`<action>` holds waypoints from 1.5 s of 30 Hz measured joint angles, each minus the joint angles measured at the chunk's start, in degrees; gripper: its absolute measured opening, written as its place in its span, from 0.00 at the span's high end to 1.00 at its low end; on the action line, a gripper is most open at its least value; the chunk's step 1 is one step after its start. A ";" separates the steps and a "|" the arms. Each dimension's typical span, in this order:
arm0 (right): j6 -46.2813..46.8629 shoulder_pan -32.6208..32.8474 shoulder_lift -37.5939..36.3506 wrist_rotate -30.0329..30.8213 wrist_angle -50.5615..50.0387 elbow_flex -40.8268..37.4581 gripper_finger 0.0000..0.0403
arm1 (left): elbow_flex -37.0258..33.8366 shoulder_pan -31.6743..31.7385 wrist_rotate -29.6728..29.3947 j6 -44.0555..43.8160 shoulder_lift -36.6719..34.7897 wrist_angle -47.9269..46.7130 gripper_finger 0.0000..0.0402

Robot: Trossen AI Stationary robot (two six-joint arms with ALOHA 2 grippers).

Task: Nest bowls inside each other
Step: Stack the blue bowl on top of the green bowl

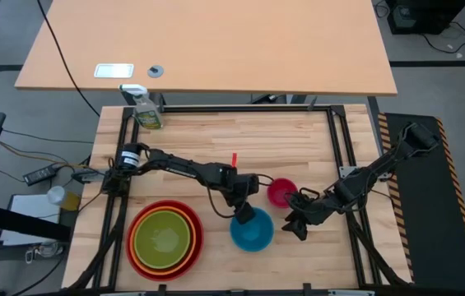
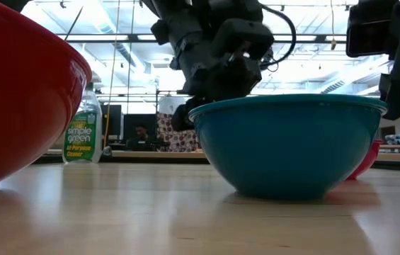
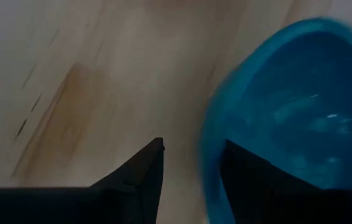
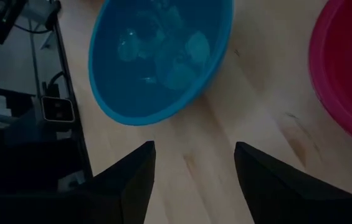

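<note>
The blue bowl [image 1: 252,232] stands upright on its base on the wood table, near the front. My left gripper [image 1: 244,210] is open at its far rim; in the left wrist view one finger [image 3: 241,171] is inside the bowl [image 3: 300,106] and the other [image 3: 151,171] outside. The magenta-pink bowl [image 1: 280,191] rests on the table just behind and to the right. My right gripper [image 1: 296,224] hovers open to the right of the blue bowl and in front of the pink one, above bare wood [image 4: 194,165]. The lime green bowl [image 1: 165,237] sits inside the orange one, which sits inside the red bowl [image 1: 166,203] at front left. My left gripper stands astride the blue bowl's far rim [image 3: 212,155], coming slanting down from the far left, one finger inside and one outside. A gap shows between the outer finger and the rim. Whether the inner finger touches the wall, I cannot tell. The bowl sits level on the table [image 2: 288,145].
A spray bottle [image 1: 146,111] stands at the table's far left corner. A black metal frame [image 1: 335,140] runs around the tabletop. Bare wood lies in the table's far half, and between the nested stack and the blue bowl.
</note>
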 joint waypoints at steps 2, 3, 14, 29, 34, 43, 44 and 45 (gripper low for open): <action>-0.18 0.00 0.00 0.07 -0.05 0.00 0.44 | -0.07 -0.08 0.00 -0.08 0.02 -0.41 0.62; -0.31 0.00 0.00 0.07 -0.08 0.00 0.44 | -0.04 -0.12 0.09 0.03 0.01 -0.04 0.62; -1.53 -0.37 0.00 0.31 -1.19 0.00 0.44 | 0.02 -0.83 0.12 -0.15 0.00 -0.56 0.83; -1.49 -0.37 0.00 -0.18 -1.33 0.00 0.44 | 0.02 -1.38 0.03 -1.95 -0.02 -0.54 0.97; -1.05 -0.37 -0.87 -0.28 -1.38 0.00 0.44 | 0.02 -1.38 0.02 -2.92 -0.51 -0.50 0.97; -4.99 -0.41 -5.98 4.47 -0.74 0.02 0.44 | 0.02 -0.17 0.64 -0.64 -5.69 -6.20 0.97; -5.86 -0.72 -6.69 4.98 -0.70 0.02 0.45 | 0.04 0.06 0.87 -0.29 -6.81 -7.01 0.97; -6.71 -1.15 -7.29 5.19 -0.43 0.02 0.45 | 0.04 0.21 1.01 0.14 -8.01 -8.17 0.97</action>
